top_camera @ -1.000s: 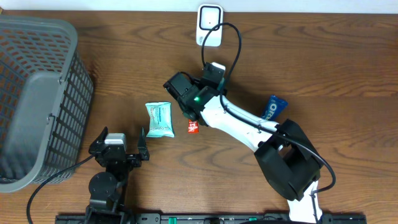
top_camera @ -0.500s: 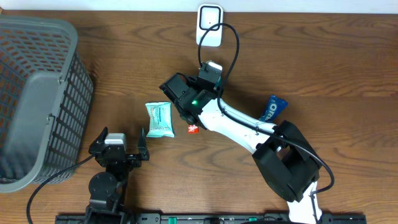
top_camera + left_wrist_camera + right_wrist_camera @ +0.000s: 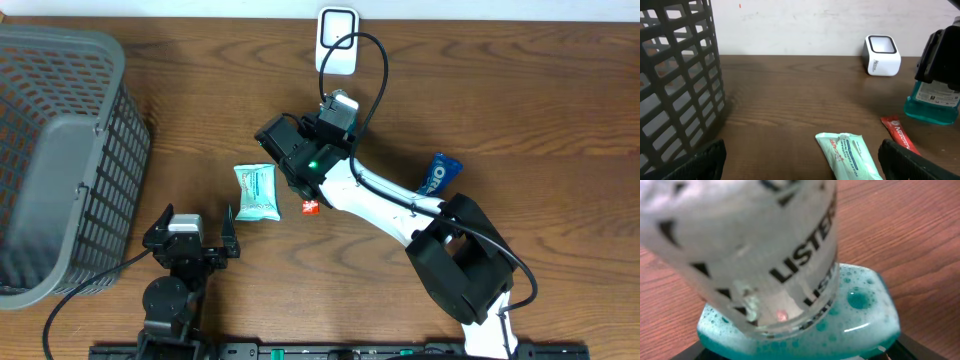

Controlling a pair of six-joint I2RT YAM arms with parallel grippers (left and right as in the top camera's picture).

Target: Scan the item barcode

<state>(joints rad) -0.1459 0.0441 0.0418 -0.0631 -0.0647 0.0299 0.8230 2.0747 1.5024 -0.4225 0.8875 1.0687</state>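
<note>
— Where is the mouthwash bottle (image 3: 935, 104) sitting?
— The right gripper (image 3: 296, 156) is clamping it near the red sachet (image 3: 900, 134), facing the white scanner (image 3: 881, 55).
— How is it looking?
— Clear plastic, with teal liquid bubbling inside and black lettering running across. The left gripper (image 3: 192, 240) is gaping wide.

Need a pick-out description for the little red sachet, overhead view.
Start at the grey basket on the left and go right to the pale green packet lying flat. Just right of it, apart from it and beside the white arm, lies the red sachet: far smaller than the packet and the only red item.
</note>
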